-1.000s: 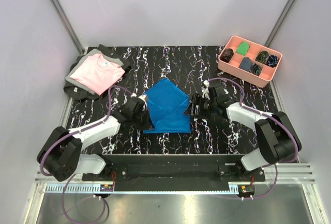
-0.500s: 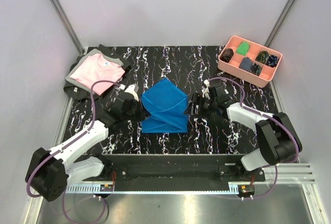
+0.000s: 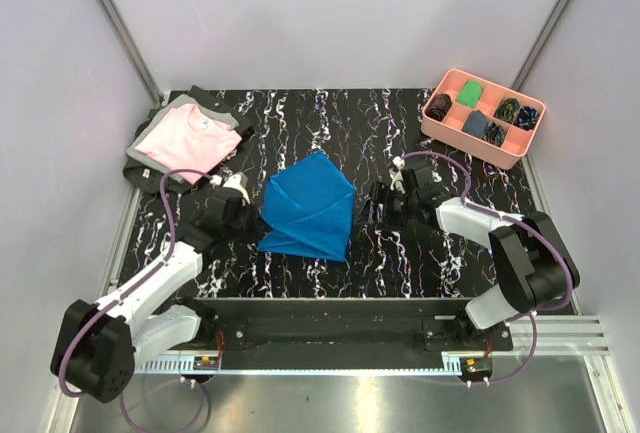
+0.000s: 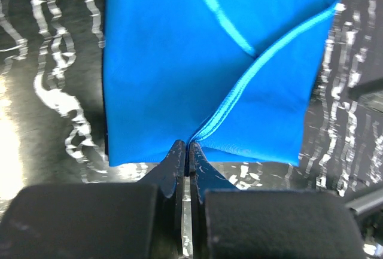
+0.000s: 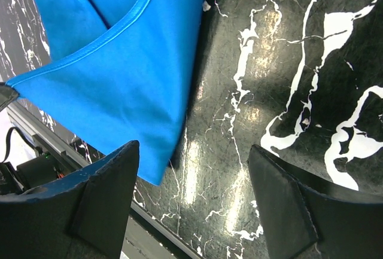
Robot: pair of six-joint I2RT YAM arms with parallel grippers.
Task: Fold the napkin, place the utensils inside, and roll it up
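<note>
1 blue napkin (image 3: 308, 215) lies folded near the middle of the black marbled table (image 3: 400, 118), layers overlapping so 2 hemmed edges cross on top, with a pointed corner at the far side. 2 arms, 1 claw each. The left claw (image 3: 248, 215) is at the napkin's left edge. In the left wrist view this claw (image 4: 187, 154) has both tips pressed together, pinching the napkin (image 4: 179, 61) right where a hem meets the near edge. The right claw (image 3: 368, 208) sits just beside the napkin's right edge. In the right wrist view its 2 fingers stand wide apart with nothing between them, and the claw (image 5: 192, 151) hangs over the table, with a napkin (image 5: 119, 79) corner reaching in near 1 finger, not gripped. 1 pink shirt (image 3: 188, 141), folded, sits at the far left corner on a dark cloth. 1 pink tray (image 3: 470, 143) is at the far right corner, with 6 compartments and 6 small cloth bundles (image 3: 470, 91), 1 per slot, 1 green and the rest dark. Shirt and tray are both well apart from the napkin.
</note>
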